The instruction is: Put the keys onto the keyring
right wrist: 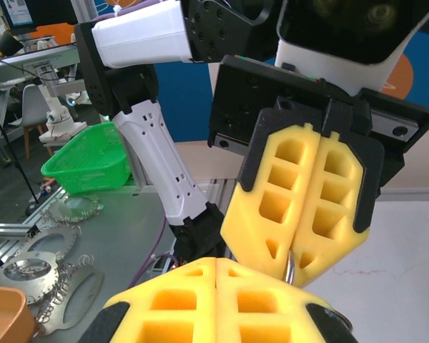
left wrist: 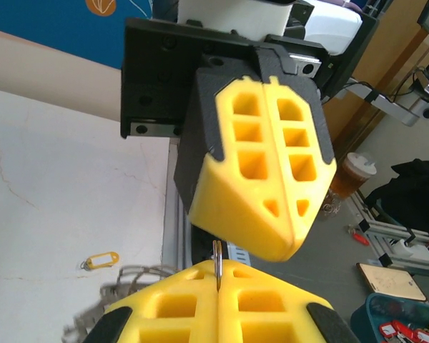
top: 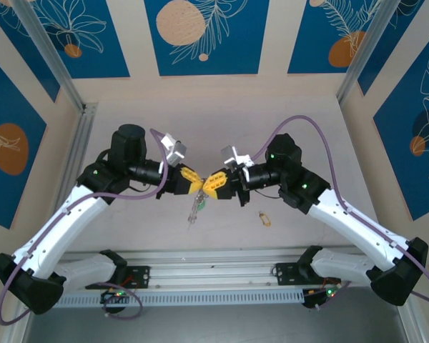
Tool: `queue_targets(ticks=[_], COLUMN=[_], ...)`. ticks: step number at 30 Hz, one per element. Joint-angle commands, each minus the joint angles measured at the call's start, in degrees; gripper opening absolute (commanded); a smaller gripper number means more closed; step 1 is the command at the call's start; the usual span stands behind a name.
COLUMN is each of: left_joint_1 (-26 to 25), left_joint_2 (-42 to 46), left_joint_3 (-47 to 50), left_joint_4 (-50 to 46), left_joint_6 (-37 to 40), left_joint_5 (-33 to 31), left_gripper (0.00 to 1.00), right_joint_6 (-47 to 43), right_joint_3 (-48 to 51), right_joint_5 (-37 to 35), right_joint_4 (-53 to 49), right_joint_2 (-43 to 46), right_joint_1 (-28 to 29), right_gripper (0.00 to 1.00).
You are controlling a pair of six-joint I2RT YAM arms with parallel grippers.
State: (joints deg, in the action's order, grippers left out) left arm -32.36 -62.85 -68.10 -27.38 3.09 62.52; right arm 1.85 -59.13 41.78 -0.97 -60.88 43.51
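Observation:
My left gripper and right gripper meet tip to tip above the table's middle. In the left wrist view the left gripper is shut on a thin silver metal ring that stands edge-on in its seam. The keyring, with its green tag, hangs below the left fingers; its beaded chain looks blurred. The right gripper is shut, and nothing shows in its seam. The ring peeks from the left fingers. A yellow key tag lies on the table, right of both grippers.
The table's near edge carries an aluminium rail with both arm bases. Beyond it are a green basket and metal rings on a grey bench. The yellow-tagged piece on the table lies left of the grippers in the left wrist view.

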Motion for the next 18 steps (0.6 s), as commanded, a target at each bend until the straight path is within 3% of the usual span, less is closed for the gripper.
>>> queue_targets(ticks=[1,6,8,9,12,17,18], left_joint_1=[0.1,0.1,0.0,0.1,0.0,0.1,0.1], left_joint_2=[0.8,0.9,0.9,0.8,0.8,0.6,0.6], left_joint_3=[-2.3,-2.6,-2.9,-3.0,-2.8,-2.8,-2.9], left_joint_4=[-0.8,-1.2,-1.6,-1.8,-1.7,-2.0,-2.0], left_joint_6=[1.8,2.0,2.4,2.6,2.8,3.1,3.1], left_joint_5=[0.7,1.0,1.0,1.0,0.9,0.8,0.9], left_gripper=[0.00,0.00,0.00,0.00,0.00,0.00,0.00], right_joint_6=[-1.7,-1.4,-2.1,-2.1,-2.5,-5.4,-5.6], right_joint_3=[0.2,-2.4,-3.1,-2.9,-1.7,2.8,3.2], right_joint_5=[0.4,0.2,0.3,-0.4,-1.8,-4.5,-4.9], right_joint_4=[-1.1,-4.4,-6.2,-6.2,-5.8,-3.1,-3.0], right_joint_2=[1.3,-0.7,-1.0,-0.8,0.5,4.9,5.2], right_joint_1=[-0.2,-1.0,-1.2,-1.1,-1.1,-1.3,-1.4], right_gripper=[0.00,0.00,0.21,0.27,0.32,0.58,0.60])
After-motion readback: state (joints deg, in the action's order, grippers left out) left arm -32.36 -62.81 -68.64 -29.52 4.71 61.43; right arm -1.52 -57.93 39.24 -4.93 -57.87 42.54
